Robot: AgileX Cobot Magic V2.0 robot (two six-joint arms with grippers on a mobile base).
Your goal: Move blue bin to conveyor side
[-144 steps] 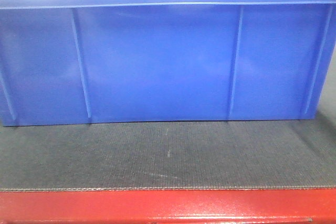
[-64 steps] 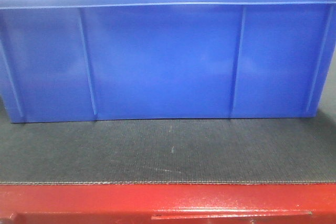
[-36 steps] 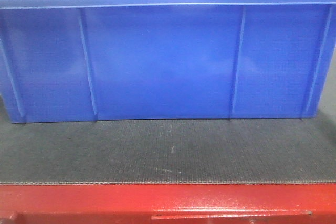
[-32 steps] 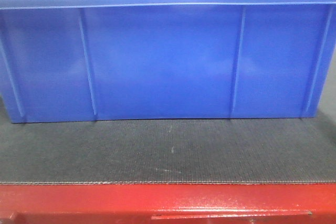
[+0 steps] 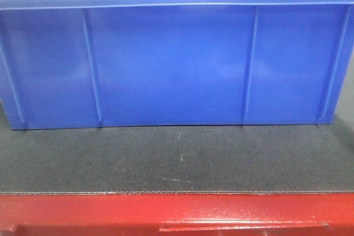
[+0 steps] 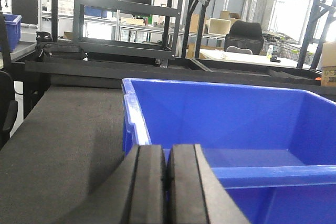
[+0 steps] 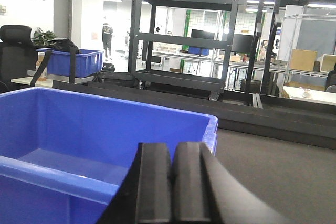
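My left tool (image 6: pixel 167 182) and right tool (image 7: pixel 172 182) both have their pads pressed together with nothing between them, each above the rim of the blue bin (image 5: pixel 171 64). The bin sits flat on the dark woven conveyor belt (image 5: pixel 177 161), behind its red frame (image 5: pixel 177 214).

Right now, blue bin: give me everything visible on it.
The blue bin is a large rectangular crate of bright, smooth plastic with thin vertical ribs on its long wall and a thick rolled rim. It sits upright and flat on the dark woven belt, behind the red frame edge. The wrist views show its inside empty. The left gripper and right gripper, both shut, sit by its near rim; contact cannot be told.
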